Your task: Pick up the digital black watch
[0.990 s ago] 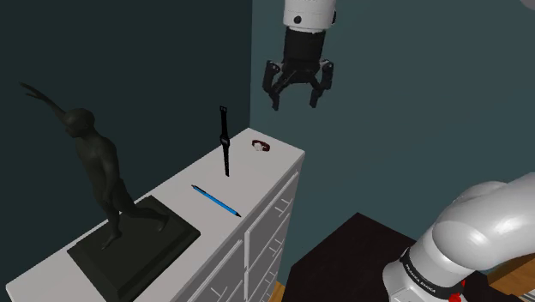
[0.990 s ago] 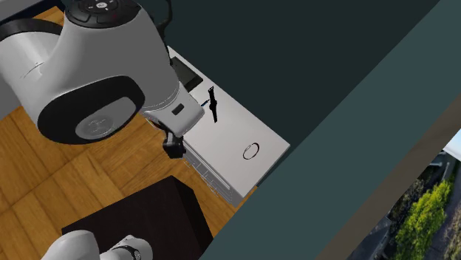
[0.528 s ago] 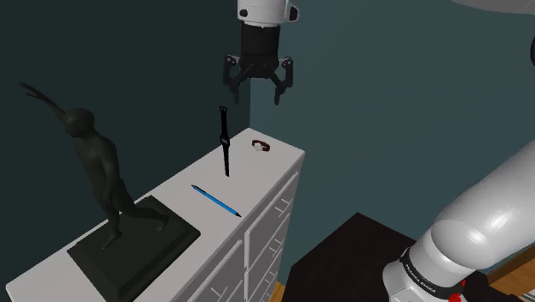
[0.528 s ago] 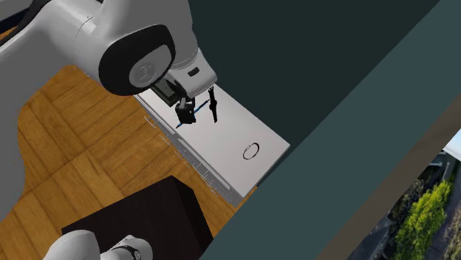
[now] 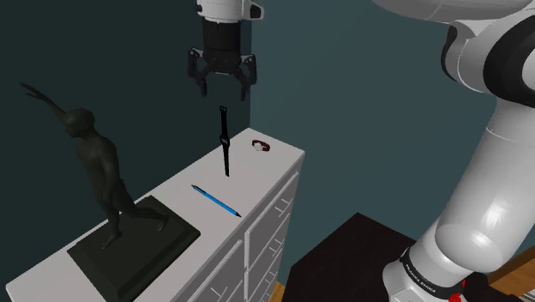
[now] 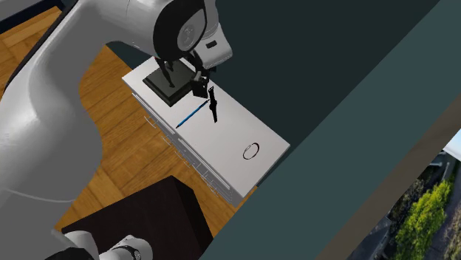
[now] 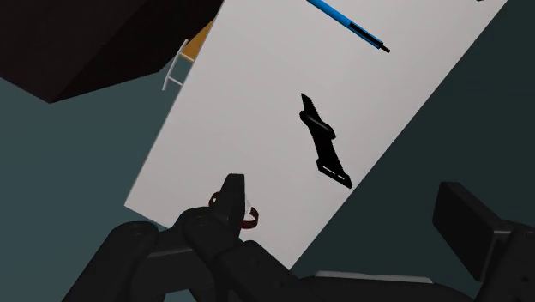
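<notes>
Fingers [image 7: 230, 197]: black, two, spread apart and holding nothing; poised in the air above the watch, clear of it.

Dark figure [image 5: 99, 172]: arm outstretched, standing on a dark slab at the near end of the white surface [image 5: 261, 182], which tops a chest of drawers.

Blue pen [image 5: 215, 201]: lying flat just beyond the slab.

Black watch [image 5: 225, 141]: past the pen, strap upright on end on the surface, towards its far end.

Small red and white band [image 5: 261, 146]: near the watch, by the far corner.

Teal wall [image 5: 369, 103]: behind.
</notes>
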